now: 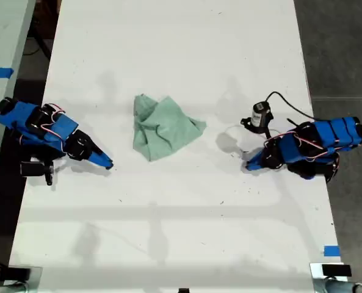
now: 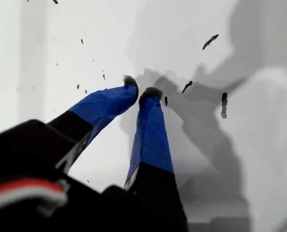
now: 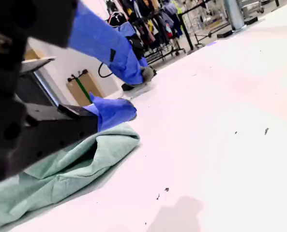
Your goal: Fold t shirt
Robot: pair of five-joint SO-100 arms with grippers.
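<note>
t shirt (image 1: 162,129): crumpled heap on the white table (image 1: 181,55), between the two arms, touching neither. No sleeve or hem readable.
my first gripper (image 2: 141,90): narrow, tips almost meeting, empty, only bare table under it.
my second gripper (image 3: 138,92): jaws wide, empty, t shirt's edge near the lower jaw.
step: nothing folded yet, I judge; flatten first.
how: pinch a single layer at the t shirt's outer edges, one gripper per side, pull apart low and evenly.
risk: grabbing stacked layers just drags the heap.
</note>
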